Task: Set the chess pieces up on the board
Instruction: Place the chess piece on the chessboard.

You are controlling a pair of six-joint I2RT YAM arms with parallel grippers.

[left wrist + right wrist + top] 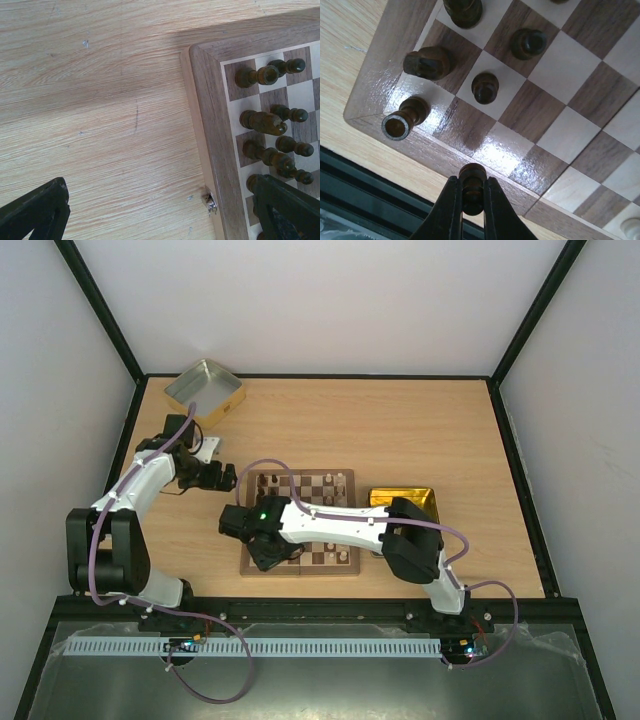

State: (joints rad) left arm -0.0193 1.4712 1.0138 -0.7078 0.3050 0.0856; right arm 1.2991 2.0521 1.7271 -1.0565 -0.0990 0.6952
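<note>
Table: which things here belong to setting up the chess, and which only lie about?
Job: board; dark pieces standing on it; one dark piece clamped in the right gripper.
Lying about: silver tin; gold tin, beside the board.

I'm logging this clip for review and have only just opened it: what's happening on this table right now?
The right fingers are shut on a tiny dark brown wooden chess piece, holding it over the near left corner of the checked wooden chessboard, where other dark pieces sit. The left fingers are open and hold nothing, over the light wooden table beside the board's left rim.
</note>
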